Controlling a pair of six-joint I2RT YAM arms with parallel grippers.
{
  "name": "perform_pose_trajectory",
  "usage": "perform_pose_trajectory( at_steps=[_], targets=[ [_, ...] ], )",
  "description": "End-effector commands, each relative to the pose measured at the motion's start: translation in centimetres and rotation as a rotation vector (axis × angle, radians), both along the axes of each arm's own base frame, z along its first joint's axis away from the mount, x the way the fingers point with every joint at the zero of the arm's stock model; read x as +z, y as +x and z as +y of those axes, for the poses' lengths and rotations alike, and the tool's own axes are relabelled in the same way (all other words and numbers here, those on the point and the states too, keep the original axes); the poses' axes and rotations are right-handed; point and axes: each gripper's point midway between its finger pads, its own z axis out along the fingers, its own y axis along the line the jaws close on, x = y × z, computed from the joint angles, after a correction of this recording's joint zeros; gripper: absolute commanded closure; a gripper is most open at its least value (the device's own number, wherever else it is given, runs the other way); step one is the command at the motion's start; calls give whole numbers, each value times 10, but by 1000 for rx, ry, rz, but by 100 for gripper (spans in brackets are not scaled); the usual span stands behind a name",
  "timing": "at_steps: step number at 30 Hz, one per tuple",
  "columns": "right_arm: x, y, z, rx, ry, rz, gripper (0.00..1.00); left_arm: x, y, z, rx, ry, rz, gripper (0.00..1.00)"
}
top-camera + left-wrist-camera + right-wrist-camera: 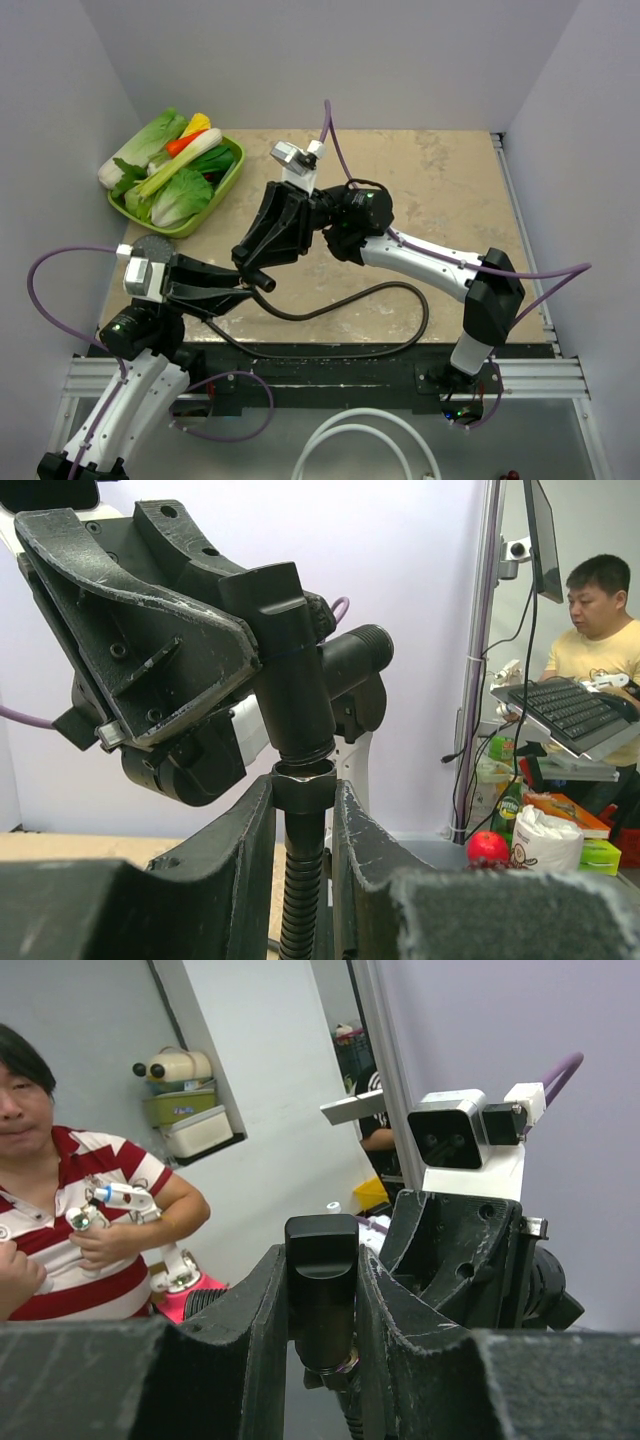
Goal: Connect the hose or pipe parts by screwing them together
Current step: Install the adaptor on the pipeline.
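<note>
From above, the beige worktop [450,200] carries a long thin dark-brown flexible hose [400,345]. It lies in a wide loop along the near edge, and one end rises to the left gripper [232,290] at the front left. The right gripper [258,270] reaches in from the right and meets it there, holding a small black T-shaped fitting [263,282]. A round grey shower-head disc [150,245] lies on the worktop behind the left wrist, partly hidden. A green plastic tray [228,180] of vegetables [175,165] sits in the far left corner, well apart from the hose.

In the left wrist view, the left jaws are clenched on the hose's end nut [303,783], and the ribbed hose hangs down between the fingers. The fitting's upright stem stands on the nut, touching it. Whether the threads have caught cannot be told. Its side branch points right and has a threaded mouth.

In the right wrist view, the right jaws press on both sides of the fitting's blocky body. The left gripper is just beyond, to the right.
</note>
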Motion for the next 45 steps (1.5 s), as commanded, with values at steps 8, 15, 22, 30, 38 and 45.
perform_pose_trajectory(
  at_steps=[8,15,22,30,38,45],
  targets=[
    [26,-43,-49,-4,475,-321,100,22,-2,6,27,-57,-37,100],
    [10,-41,-42,-59,499,-353,100,26,-3,6,22,-60,-32,100],
    [3,-41,-40,-77,506,-374,100,38,-10,8,8,-71,-53,100],
    [14,-50,-56,-82,539,-411,100,35,-10,8,10,-67,-43,100],
    [17,-48,-64,-104,545,-410,100,39,-14,9,3,-73,-56,100],
    [16,-43,-62,-119,545,-399,100,43,-20,10,-7,-68,-74,100]
  ],
)
